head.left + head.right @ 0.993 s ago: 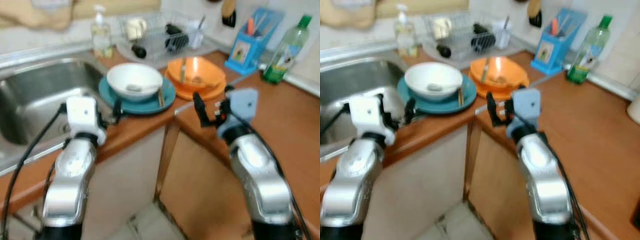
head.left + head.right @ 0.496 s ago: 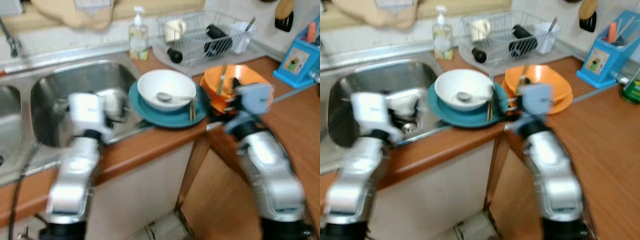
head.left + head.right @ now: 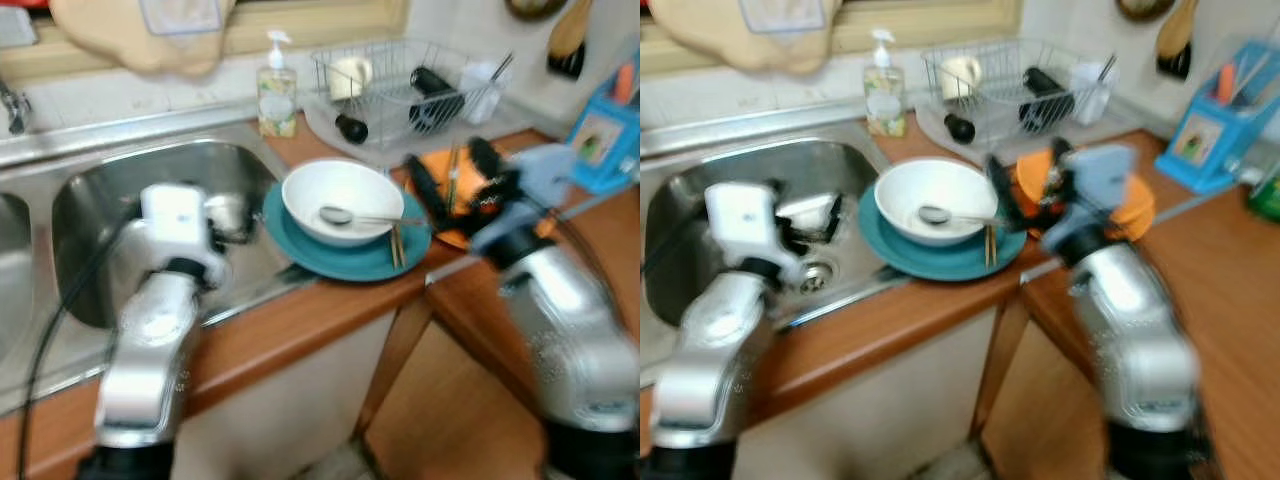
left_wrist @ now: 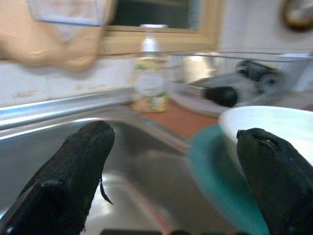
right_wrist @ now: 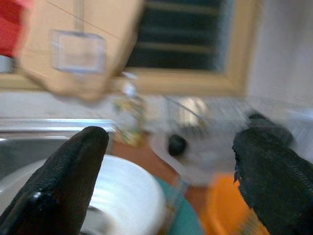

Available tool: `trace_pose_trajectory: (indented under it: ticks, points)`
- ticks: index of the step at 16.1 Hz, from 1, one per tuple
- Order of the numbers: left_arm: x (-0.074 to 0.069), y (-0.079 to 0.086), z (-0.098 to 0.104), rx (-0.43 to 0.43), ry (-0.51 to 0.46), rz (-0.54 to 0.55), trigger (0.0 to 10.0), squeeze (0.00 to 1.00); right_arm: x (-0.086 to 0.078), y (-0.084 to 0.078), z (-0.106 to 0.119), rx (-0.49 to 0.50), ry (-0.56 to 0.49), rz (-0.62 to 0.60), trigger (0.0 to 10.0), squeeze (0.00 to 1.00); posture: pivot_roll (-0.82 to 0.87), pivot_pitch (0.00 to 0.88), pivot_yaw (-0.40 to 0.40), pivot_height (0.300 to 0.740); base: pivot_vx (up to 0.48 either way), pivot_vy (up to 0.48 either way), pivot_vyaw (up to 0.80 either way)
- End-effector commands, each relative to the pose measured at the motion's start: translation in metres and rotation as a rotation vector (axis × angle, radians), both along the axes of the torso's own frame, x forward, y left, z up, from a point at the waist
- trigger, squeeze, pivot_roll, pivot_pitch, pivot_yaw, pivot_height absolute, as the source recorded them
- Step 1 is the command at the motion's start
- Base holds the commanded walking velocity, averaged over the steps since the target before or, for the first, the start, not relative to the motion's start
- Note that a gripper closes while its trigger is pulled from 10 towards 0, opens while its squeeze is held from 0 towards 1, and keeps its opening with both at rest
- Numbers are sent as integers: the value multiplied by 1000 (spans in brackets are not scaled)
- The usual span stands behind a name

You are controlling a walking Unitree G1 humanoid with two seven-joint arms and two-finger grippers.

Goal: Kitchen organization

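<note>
— Where do we see the dishes?

— A white bowl [image 3: 343,200] sits on a teal plate [image 3: 350,255] at the front edge of the wooden worktop [image 3: 300,310], just beside the steel sink [image 3: 110,190]. A spoon [image 3: 350,216] lies in the bowl, its handle running toward the orange bowl [image 3: 1135,205]. Chopsticks [image 3: 396,243] rest on the plate's rim, long axis running from the worktop's front edge toward the back.

— And our pincers?

— Our left pincer [image 4: 171,166] hovers over the sink basin, fingers spread wide, empty, pointing at the soap bottle [image 4: 150,73] on the back edge. Our right pincer [image 3: 450,185] hangs above the orange bowl, blurred, fingers [image 5: 58,171] wide apart, holding nothing. A wire dish rack [image 3: 400,75] stands at the back edge.
</note>
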State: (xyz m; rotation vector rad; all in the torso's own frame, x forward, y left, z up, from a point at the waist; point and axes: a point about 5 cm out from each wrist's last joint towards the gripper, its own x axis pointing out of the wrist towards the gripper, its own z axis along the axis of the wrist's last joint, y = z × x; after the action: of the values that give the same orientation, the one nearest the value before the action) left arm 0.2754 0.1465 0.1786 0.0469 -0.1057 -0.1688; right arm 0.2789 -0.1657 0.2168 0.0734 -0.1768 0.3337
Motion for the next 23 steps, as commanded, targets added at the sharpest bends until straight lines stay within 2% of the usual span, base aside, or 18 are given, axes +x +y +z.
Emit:
trace_pose_trajectory:
  ticks: [1,4,6,9,10,14,15,16,17,18,19,21,23]
  points:
    - [0,10,4,2,-12,-2,10000,0,3,0,9,45,4,69,10000,0,-118,0,-8,740,0,0,0]
    - [0,19,7,9,-13,-68,10000,0,6,-12,11,30,24,105,10000,0,-118,0,-8,740,0,0,0]
    - [2,23,8,42,12,-150,10000,0,12,-23,11,35,55,109,10000,0,-117,0,0,740,0,0,0]
    - [-3,26,8,54,57,-295,10000,0,16,-34,10,34,88,153,10000,0,-116,0,3,740,0,0,0]
    - [-7,27,8,67,84,-381,10000,0,17,-38,7,18,109,197,10000,0,-116,0,4,740,0,0,0]
    - [-16,24,10,44,121,-519,10000,0,13,-44,-5,-82,159,279,10000,0,-116,0,6,740,0,0,0]
    - [-20,21,10,32,133,-567,10000,0,12,-46,-9,-95,169,296,9490,0,-116,0,6,740,0,0,0]
    - [-21,20,10,23,141,-589,10000,0,13,-47,-11,-92,176,306,6039,0,-118,0,7,740,0,0,0]
    - [-22,20,10,15,146,-601,10000,0,14,-47,-12,-83,180,313,3412,0,-118,0,7,740,0,0,0]
    - [-22,20,11,12,146,-604,10000,0,14,-47,-12,-80,181,314,3412,0,-118,0,7,740,0,0,0]
    - [-23,19,11,7,150,-614,10000,0,15,-48,-13,-80,185,311,2745,0,-118,0,7,740,0,0,0]
    - [-25,18,11,3,161,-633,10000,0,15,-50,-14,-75,183,308,2941,0,-118,0,7,740,0,0,0]
    - [-26,17,11,-2,164,-650,10000,0,15,-52,-12,-57,171,303,6941,0,-116,0,7,740,0,0,0]
